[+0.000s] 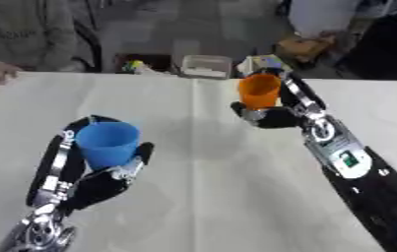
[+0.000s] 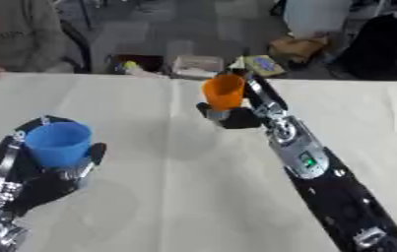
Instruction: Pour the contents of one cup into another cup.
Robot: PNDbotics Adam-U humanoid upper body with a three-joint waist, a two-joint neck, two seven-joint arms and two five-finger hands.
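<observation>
Left eye view: white table point(image 1: 210, 197).

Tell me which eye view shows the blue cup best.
The left eye view: the blue cup sits well inside the frame, its open rim and the left robot hand around it both clear. The right eye view shows the same cup nearer the left edge.
</observation>
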